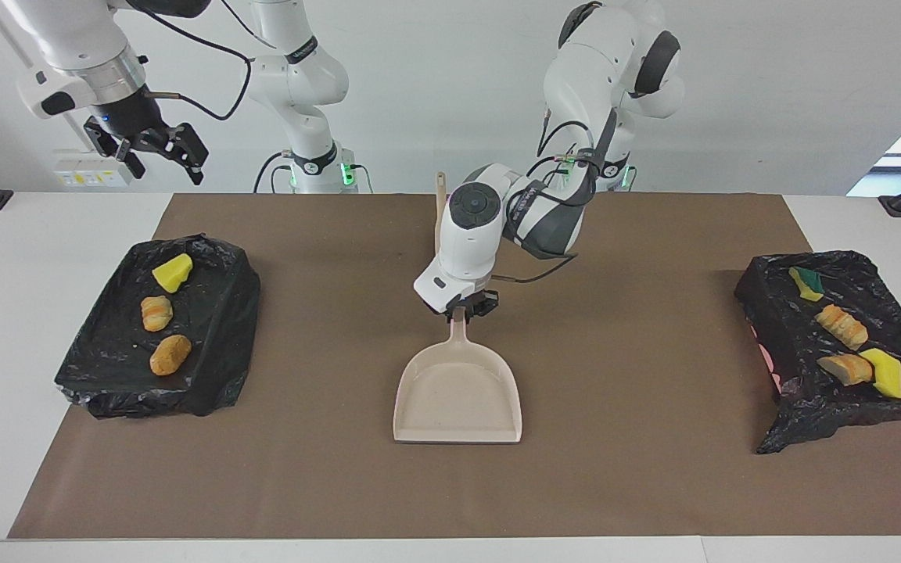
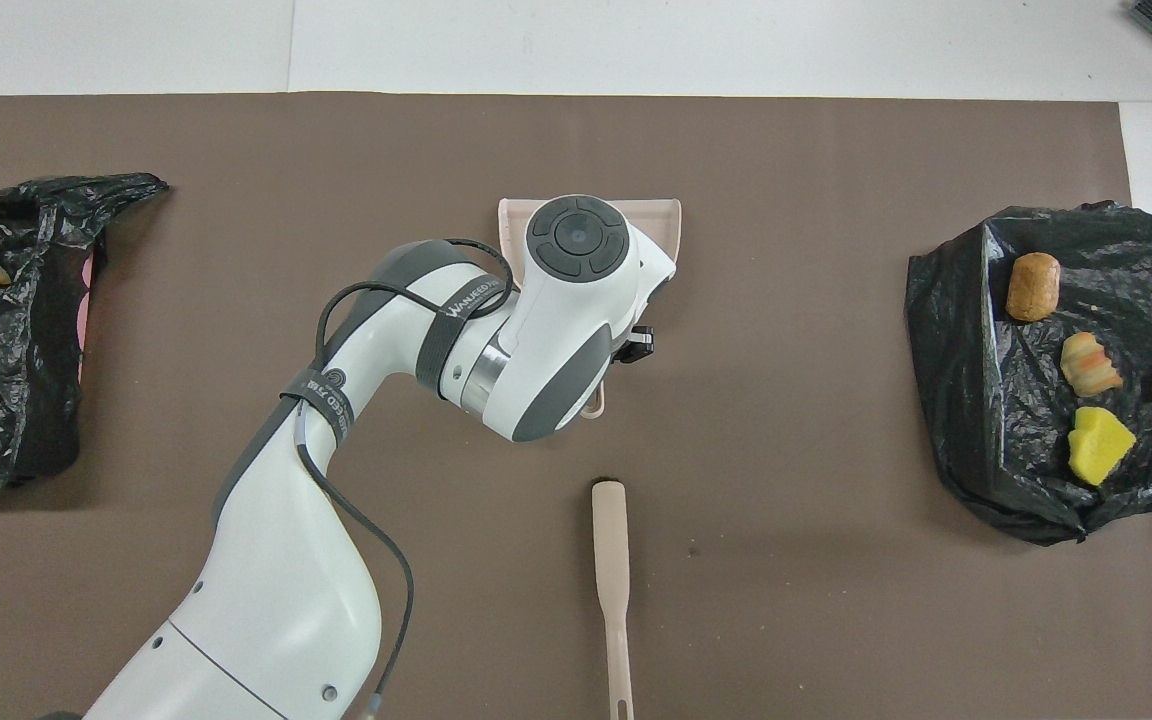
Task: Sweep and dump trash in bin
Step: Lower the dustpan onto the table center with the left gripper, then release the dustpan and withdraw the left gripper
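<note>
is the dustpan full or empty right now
Empty: the dustpan shows only bare tray, held by the left gripper at its handle.
</note>
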### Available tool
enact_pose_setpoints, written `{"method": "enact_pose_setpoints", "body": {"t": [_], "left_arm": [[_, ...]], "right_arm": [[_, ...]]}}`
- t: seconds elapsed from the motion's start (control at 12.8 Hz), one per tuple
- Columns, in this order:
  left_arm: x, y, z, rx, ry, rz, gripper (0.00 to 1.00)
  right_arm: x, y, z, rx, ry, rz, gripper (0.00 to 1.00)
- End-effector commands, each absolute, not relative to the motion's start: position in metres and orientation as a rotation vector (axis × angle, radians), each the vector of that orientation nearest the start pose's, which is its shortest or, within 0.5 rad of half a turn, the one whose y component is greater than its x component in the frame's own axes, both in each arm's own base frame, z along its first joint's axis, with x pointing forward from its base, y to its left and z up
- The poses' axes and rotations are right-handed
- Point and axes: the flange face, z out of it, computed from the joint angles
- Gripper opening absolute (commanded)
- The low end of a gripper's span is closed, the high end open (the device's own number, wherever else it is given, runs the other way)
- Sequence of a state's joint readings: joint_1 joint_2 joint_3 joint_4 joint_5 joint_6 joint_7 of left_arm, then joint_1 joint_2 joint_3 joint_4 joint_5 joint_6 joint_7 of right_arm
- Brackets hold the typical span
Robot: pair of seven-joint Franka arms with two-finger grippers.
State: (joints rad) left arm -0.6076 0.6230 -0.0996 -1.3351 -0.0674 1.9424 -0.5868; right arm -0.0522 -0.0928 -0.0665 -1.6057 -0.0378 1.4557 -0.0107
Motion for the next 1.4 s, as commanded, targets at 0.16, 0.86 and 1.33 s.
{"method": "enact_pose_setpoints", "body": {"t": [0.16, 0.86, 1.33], "left_arm": [[0.558, -0.464, 0.367, -3.253, 0.092, 0.129, 0.26], [0.563, -0.405, 0.410, -3.160, 0.291, 0.000, 1.00], [0.570, -0.267, 0.503, -3.078, 0.352, -0.140, 1.00]], "right_arm": [[0.503, -0.057, 0.668, -3.164, 0.090, 0.028, 1.00], [0.491, -0.045, 0.670, -3.094, 0.097, 0.017, 1.00], [0.487, -0.029, 0.668, -3.113, 0.044, 0.017, 1.00]]}}
